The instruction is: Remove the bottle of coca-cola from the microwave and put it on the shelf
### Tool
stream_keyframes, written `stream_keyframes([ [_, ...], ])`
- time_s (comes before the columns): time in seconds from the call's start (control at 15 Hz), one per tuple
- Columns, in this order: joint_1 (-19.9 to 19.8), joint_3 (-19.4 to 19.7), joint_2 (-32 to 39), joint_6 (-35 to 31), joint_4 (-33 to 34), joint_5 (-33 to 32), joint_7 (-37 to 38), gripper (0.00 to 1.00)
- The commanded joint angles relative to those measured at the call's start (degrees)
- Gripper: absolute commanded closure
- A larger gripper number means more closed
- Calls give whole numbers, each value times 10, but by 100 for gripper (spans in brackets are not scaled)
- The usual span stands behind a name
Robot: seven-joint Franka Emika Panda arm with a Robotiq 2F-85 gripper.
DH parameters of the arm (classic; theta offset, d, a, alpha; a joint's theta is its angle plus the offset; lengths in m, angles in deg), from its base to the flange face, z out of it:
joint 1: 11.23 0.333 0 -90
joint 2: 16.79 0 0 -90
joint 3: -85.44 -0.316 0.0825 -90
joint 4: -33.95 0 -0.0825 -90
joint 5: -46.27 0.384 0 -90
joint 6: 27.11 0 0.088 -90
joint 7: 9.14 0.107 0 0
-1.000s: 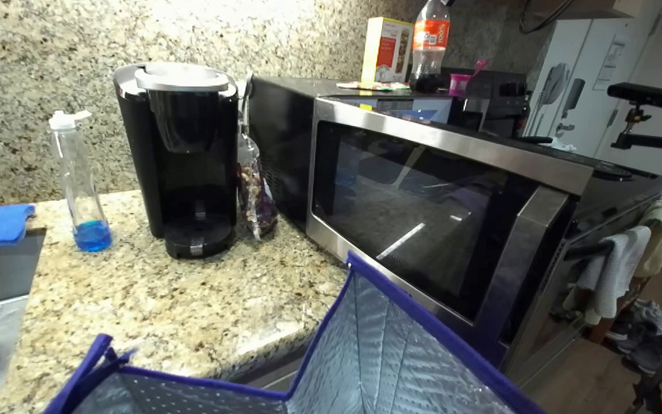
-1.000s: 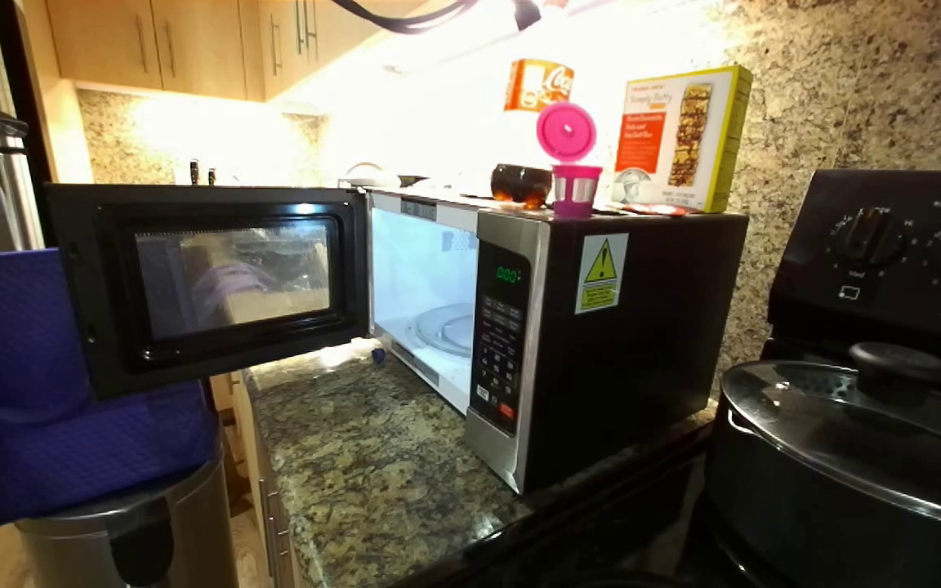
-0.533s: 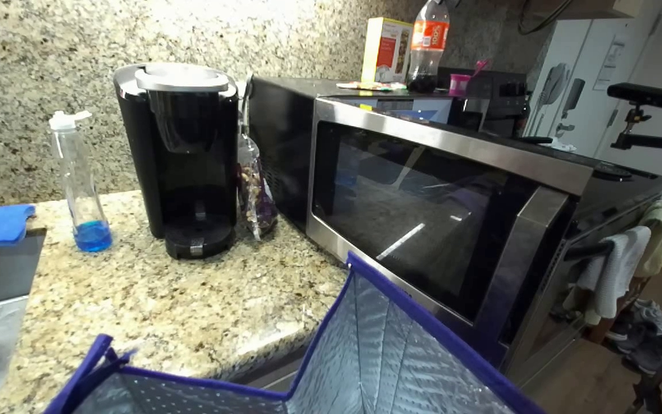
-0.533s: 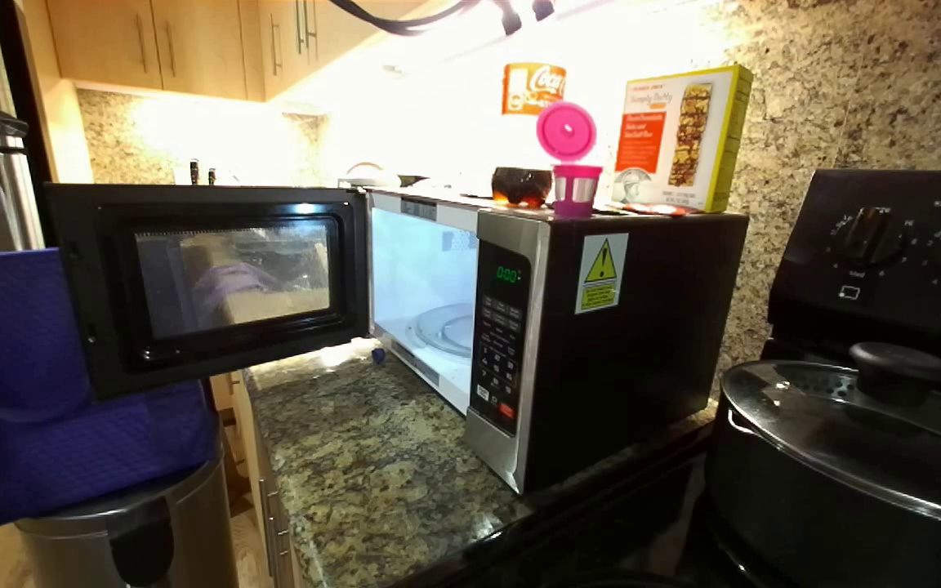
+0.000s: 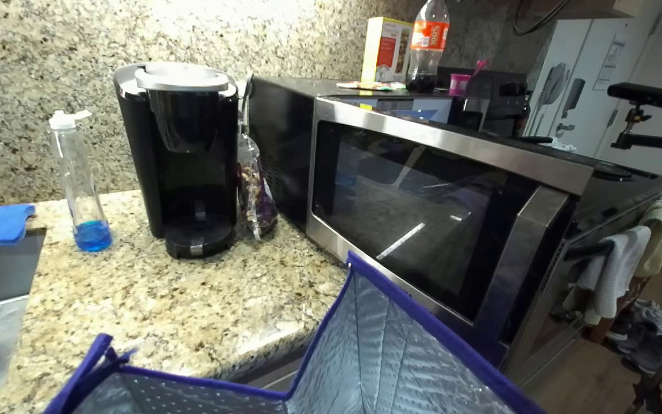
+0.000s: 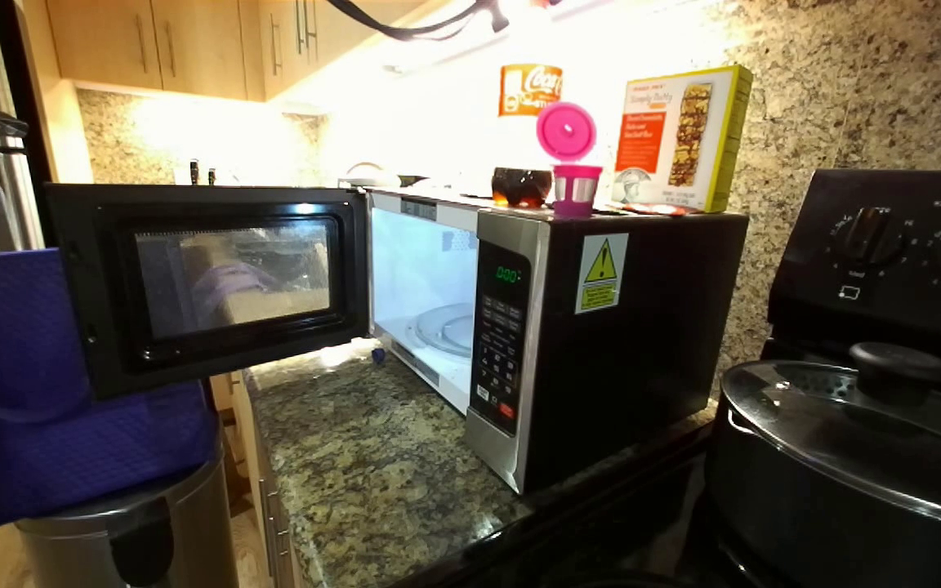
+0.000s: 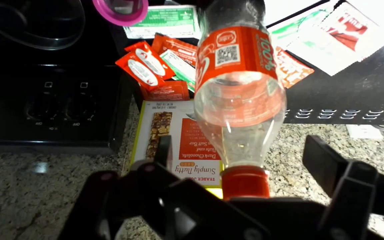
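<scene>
The bottle of coca-cola (image 5: 429,35), clear with a red-orange label and a little dark drink, stands upright on top of the microwave (image 6: 634,351). An exterior view washes out most of the bottle, leaving its label (image 6: 530,90) and dark base. Through the swung-out microwave door (image 6: 234,278), the turntable (image 6: 448,328) shows in the lit cavity. In the wrist view my gripper (image 7: 240,155) is open, its fingers apart on either side of the red cap (image 7: 245,182) with gaps between. Only dark fingertips enter the top of an exterior view. The shelf is out of view.
Close to the bottle are a snack bar box (image 7: 195,143), a pink cup (image 6: 575,186) and flat packets (image 7: 147,65). A lidded pot (image 6: 846,482) sits on the stove. A blue lined bag (image 5: 377,339) hangs before the door; a coffee maker (image 5: 193,138) stands alongside.
My fingers have spread apart and let go of the bottle. From a slight lean it has settled upright, shifting and turning a little.
</scene>
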Motion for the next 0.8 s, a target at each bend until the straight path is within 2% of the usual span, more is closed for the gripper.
stream_keyframes([
  [0.0,-4,-2,16,-31,14,6,-46,0],
  [0.27,-5,-1,31,-56,20,5,-86,0],
  [0.33,-5,0,33,-59,21,1,-89,7],
  [0.4,-4,0,35,-63,22,0,-92,26],
  [0.73,-5,2,39,-57,37,4,-99,59],
])
